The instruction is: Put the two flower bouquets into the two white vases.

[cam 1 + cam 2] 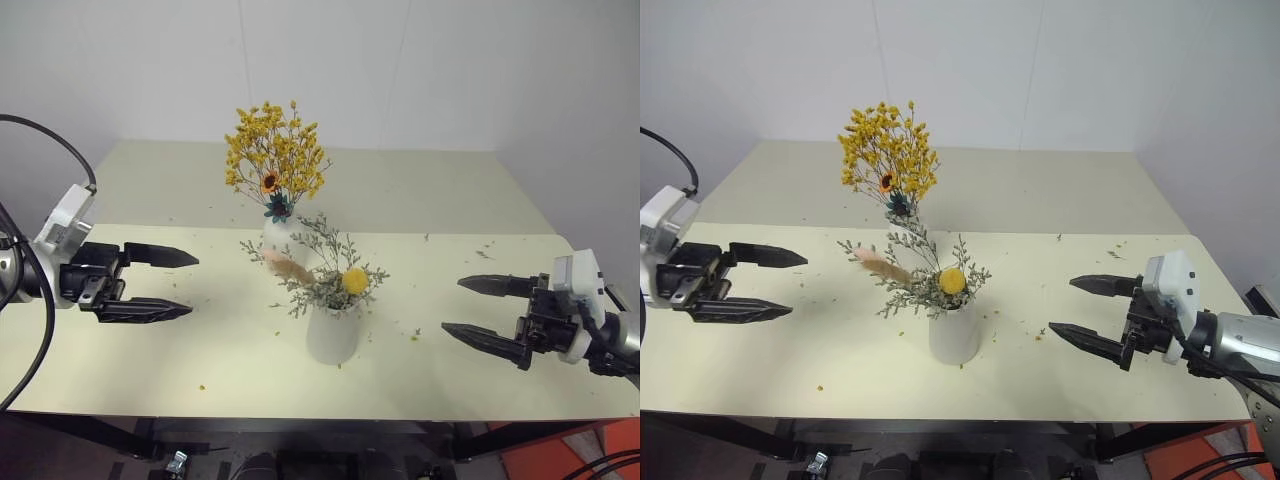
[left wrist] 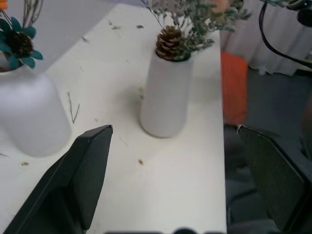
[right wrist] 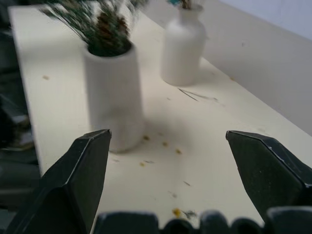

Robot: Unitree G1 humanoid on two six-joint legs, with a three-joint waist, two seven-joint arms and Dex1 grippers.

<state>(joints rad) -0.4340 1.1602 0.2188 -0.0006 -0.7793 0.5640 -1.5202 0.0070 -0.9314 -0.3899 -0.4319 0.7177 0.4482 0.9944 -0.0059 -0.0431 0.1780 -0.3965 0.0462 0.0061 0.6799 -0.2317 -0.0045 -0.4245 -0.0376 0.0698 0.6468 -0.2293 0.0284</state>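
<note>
Now both bouquets (image 1: 275, 160) sit in vases (image 1: 332, 335), grippers (image 1: 185, 284) spread apart

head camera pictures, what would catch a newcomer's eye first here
The dense yellow bouquet stands tallest, rising from the bottle-shaped white vase at the middle of the pale table. Just in front, the grey-green sprig bunch with its yellow ball flower sits in the wider white vase. On either side the left gripper and the right gripper hang with jaws open, holding nothing.
</note>
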